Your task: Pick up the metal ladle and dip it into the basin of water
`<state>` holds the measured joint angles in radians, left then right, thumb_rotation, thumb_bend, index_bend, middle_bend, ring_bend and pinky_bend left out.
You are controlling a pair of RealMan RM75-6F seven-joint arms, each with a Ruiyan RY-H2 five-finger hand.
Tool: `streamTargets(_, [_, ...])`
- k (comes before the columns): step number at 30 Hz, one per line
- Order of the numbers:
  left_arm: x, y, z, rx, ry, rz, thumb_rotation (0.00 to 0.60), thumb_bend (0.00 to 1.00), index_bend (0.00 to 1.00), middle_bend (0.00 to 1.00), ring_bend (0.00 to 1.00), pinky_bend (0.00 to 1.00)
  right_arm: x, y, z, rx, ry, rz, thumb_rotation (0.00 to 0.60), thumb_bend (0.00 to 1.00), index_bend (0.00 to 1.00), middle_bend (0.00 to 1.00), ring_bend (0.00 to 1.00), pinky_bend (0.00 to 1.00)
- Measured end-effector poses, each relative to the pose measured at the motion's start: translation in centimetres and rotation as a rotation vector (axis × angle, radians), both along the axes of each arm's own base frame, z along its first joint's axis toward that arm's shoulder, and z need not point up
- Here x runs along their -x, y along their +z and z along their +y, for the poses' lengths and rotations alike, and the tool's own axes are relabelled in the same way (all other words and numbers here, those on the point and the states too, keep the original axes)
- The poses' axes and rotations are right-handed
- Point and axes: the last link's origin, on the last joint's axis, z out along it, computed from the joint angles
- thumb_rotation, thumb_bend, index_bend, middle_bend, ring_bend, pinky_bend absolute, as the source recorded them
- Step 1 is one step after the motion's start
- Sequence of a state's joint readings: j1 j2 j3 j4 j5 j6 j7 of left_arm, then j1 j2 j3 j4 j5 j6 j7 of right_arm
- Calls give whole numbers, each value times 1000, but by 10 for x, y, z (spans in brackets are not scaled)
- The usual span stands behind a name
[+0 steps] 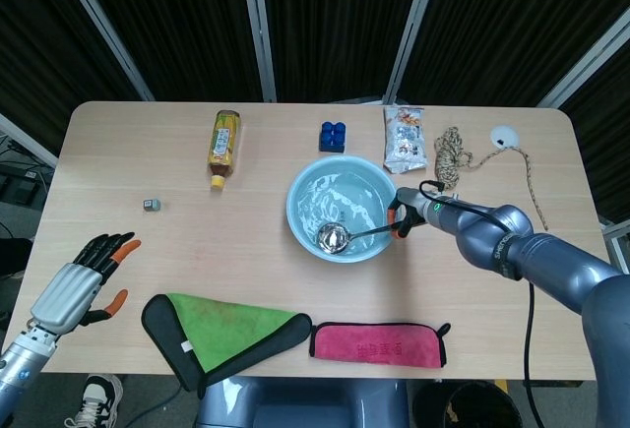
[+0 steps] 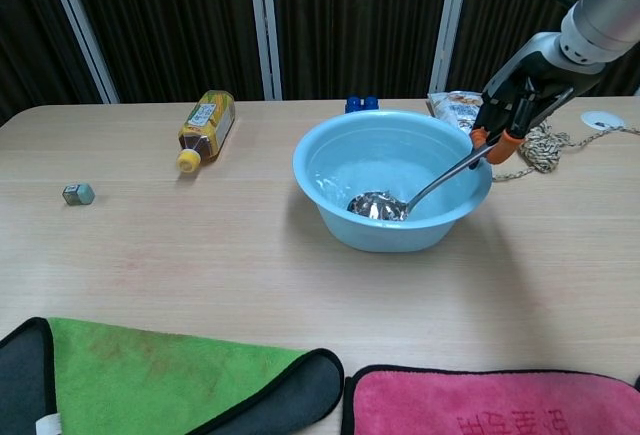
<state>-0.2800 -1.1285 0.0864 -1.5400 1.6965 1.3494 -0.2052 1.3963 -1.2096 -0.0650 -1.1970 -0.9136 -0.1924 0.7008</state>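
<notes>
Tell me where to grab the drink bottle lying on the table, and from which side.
Grip the bottle around its labelled middle, coming from above. It lies on its side with the yellow cap toward the robot, so fingers would probably close best across its round body. The left hand looks nearer; the right hand holds the ladle.

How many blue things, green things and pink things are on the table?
Blue: 2, the basin and the toy block.
Green: 1, the green cloth.
Pink: 1, the pink cloth.
Total: 4.
</notes>
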Motion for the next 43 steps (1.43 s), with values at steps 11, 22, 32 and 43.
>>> streamTargets(11, [1,-1,0,-17,4,28,600,477,0,0,0,0,-17,20,-8,23,-39,-35,600,568,852,174,0,2])
streamTargets(22, [0,-4,0,-26,3,35,600,478,0,0,0,0,-17,55,-18,89,-69,-44,600,569,852,174,0,1])
streamTargets(32, [-2,-10,0,-6,-11,45,600,478,0,0,0,0,-9,59,-15,90,-67,11,600,569,852,174,0,3])
streamTargets(43, [0,-9,2,2,-15,45,600,478,0,0,0,0,-12,60,-13,95,-50,14,600,568,852,174,0,4])
